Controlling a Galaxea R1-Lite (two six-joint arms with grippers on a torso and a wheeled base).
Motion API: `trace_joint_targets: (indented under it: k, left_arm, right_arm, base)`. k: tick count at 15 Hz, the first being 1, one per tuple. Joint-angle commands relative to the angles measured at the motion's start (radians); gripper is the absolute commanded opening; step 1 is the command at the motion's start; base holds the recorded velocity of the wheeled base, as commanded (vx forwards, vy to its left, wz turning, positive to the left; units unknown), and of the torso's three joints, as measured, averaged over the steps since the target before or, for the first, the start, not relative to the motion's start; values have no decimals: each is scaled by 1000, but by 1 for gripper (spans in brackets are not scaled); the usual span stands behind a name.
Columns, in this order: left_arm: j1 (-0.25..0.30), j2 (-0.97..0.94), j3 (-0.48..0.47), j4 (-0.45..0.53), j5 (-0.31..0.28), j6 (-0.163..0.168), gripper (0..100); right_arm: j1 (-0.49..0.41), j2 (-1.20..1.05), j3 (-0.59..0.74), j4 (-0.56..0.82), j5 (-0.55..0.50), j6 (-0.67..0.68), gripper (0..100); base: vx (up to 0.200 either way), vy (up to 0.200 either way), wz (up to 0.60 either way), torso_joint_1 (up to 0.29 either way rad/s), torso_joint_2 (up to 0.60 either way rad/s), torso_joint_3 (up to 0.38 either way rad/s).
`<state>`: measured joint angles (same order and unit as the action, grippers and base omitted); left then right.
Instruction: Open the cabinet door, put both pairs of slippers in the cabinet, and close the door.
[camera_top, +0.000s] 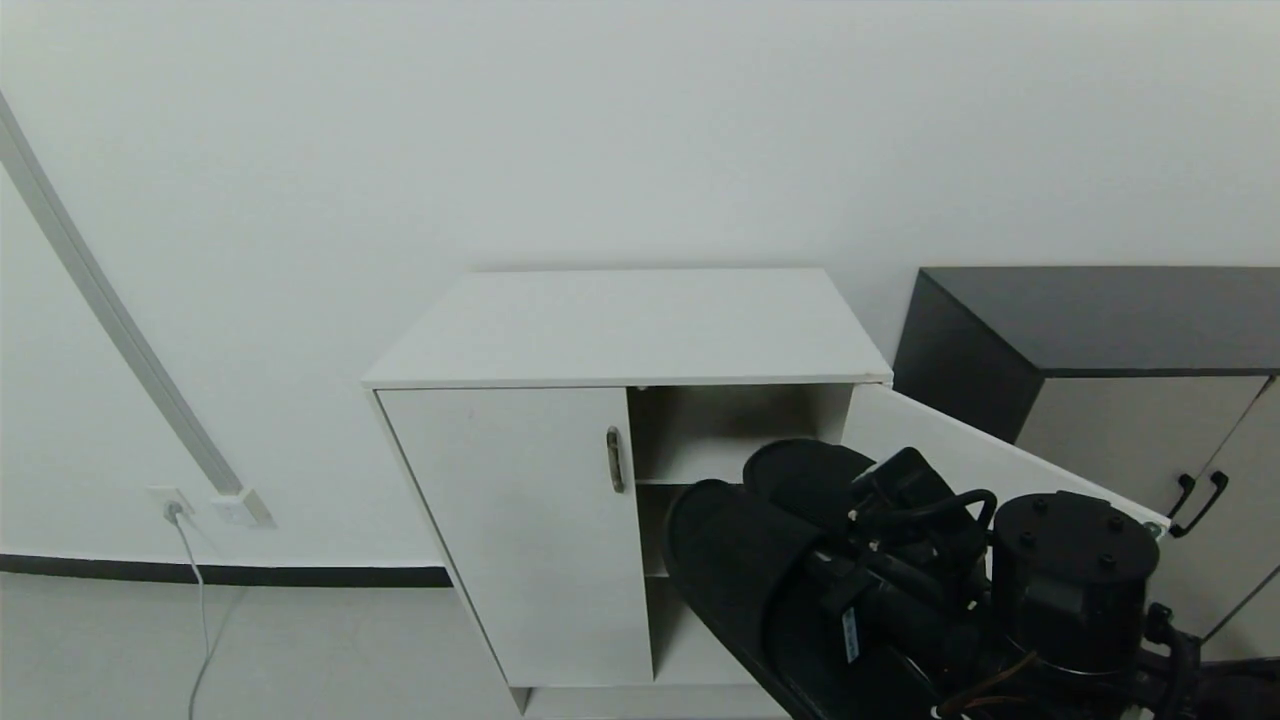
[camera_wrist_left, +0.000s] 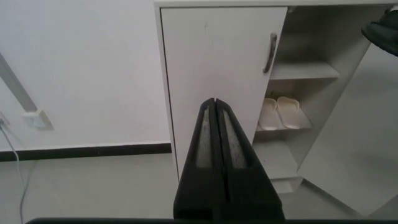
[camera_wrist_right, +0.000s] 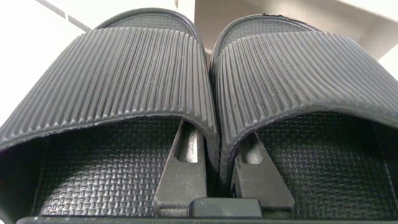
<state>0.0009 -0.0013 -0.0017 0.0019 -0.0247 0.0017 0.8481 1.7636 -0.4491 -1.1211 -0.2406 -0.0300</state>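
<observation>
A white two-door cabinet (camera_top: 620, 330) stands against a pale wall. Its left door (camera_top: 520, 520) is closed; its right door (camera_wrist_left: 360, 137) is swung wide open, showing two shelves and the cabinet floor.

My judgement of the risk: the opening is only one door wide, so the toes of the black slippers (camera_top: 740, 550) could catch on a shelf edge (camera_wrist_left: 305, 71), on the edge of the closed door, or on the open door beside my right arm. I hold the pair by a narrow pinch, so such a knock might twist one slipper loose and drop it to the floor.

The black pair is in the air in front of the open half, outside the cabinet, toes pointing towards the shelves. My right gripper (camera_wrist_right: 219, 177) has its jaws clenched on the pair. One finger reaches inside each slipper under its ribbed strap, pressing the two touching inner walls together. The slippers lie side by side, projecting forward from the jaws.

My left gripper (camera_wrist_left: 216, 143) hangs low in front of the closed door, jaws pressed together on nothing.

A pale pair of slippers (camera_wrist_left: 283, 113) already sits on the lower shelf, at the front.

A small grey handle (camera_top: 614, 459) is on the closed door's inner edge.
</observation>
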Motion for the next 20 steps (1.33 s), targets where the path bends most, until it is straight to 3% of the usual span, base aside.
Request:
trace_joint_targets:
  k: [1,11,20]
  left_arm:
    - [1,1,0,0,0,0,0]
    - [1,1,0,0,11,-8,0]
    - [1,1,0,0,11,-11,0]
  right_arm:
    - [0,4,1,0,0,-1,0]
    - [2,5,9,0,0,-1,0]
    - [2,5,10,0,-2,-1,0]
  base:
    - [0,0,0,-207,544,305]
    - [0,0,0,-181,511,323]
    - [0,0,0,-108,462,350]
